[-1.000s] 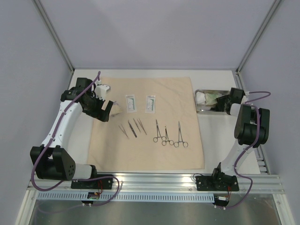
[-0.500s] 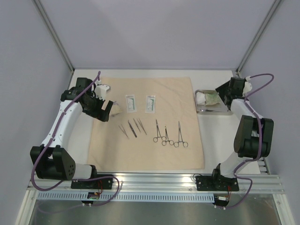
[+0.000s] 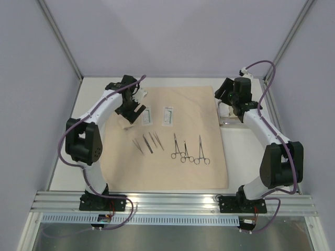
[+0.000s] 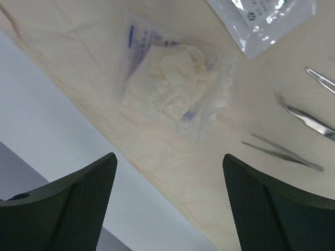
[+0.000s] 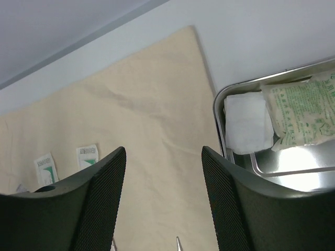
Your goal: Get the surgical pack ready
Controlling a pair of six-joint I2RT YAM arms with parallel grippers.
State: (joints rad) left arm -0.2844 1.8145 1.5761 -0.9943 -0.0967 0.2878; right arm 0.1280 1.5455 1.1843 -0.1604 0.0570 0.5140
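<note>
My left claw (image 4: 168, 206) hangs over the far-left part of the tan cloth sheet (image 3: 172, 170), fingers apart and empty. A clear pouch (image 4: 172, 83) of crumpled white material lies on the sheet beneath it. My right claw (image 5: 163, 206), also apart and empty, hovers by the steel tray (image 5: 293, 159). The tray sits on the worktop (image 3: 241, 151) just off the sheet's far-right corner and holds a gauze pad (image 5: 246, 123) and a green-printed packet (image 5: 306, 107). On the sheet lie 2 white packets (image 3: 145, 115), 3 tweezers (image 3: 149, 142) and 3 clamps (image 3: 186, 150).
</note>
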